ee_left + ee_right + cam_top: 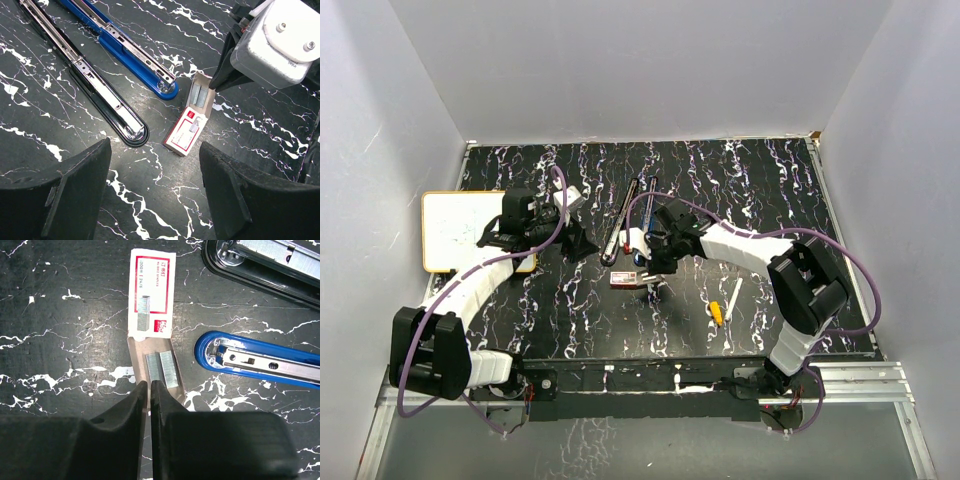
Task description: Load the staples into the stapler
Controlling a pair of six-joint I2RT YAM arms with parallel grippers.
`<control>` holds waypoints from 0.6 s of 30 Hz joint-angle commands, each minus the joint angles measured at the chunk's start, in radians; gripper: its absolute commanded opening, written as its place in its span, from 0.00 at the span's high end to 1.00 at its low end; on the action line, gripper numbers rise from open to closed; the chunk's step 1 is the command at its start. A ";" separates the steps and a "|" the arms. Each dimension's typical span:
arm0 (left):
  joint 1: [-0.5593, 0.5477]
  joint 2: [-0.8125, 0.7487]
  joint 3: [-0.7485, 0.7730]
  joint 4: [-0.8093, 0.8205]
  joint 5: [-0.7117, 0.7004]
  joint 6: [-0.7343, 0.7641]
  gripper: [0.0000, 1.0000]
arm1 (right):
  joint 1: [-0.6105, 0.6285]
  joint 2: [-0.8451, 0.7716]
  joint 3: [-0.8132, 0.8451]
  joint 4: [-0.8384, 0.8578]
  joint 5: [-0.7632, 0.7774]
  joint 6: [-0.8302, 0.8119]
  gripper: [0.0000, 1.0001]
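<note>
The staples box is red and white and lies flat, its tan inner tray pulled out toward my right gripper, with two silver staple strips in it. My right gripper is shut just above the tray's near end. The box also shows in the left wrist view and top view. An open blue stapler and an open black stapler lie beside the box. My left gripper is open and empty, above bare table just short of the box.
A yellow object and a white stick lie right of the right gripper. A white board with a yellow rim sits at the table's left edge, under the left arm. The left gripper is left of the staplers. White walls enclose the table.
</note>
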 commanded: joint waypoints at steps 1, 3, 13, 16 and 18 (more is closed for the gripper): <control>0.005 -0.045 -0.010 0.006 0.020 0.014 0.31 | 0.005 -0.024 0.020 0.059 0.002 0.033 0.86; 0.005 -0.043 -0.010 0.007 0.020 0.014 0.31 | 0.005 -0.012 0.019 0.067 0.007 0.031 0.85; 0.006 -0.043 -0.010 0.006 0.021 0.015 0.31 | 0.017 0.050 0.018 0.058 0.036 -0.002 0.82; 0.006 -0.045 -0.012 0.006 0.022 0.015 0.31 | 0.017 0.062 0.016 0.061 0.041 -0.003 0.82; 0.006 -0.044 -0.012 0.003 0.022 0.017 0.31 | 0.018 0.072 0.016 0.062 0.044 -0.003 0.83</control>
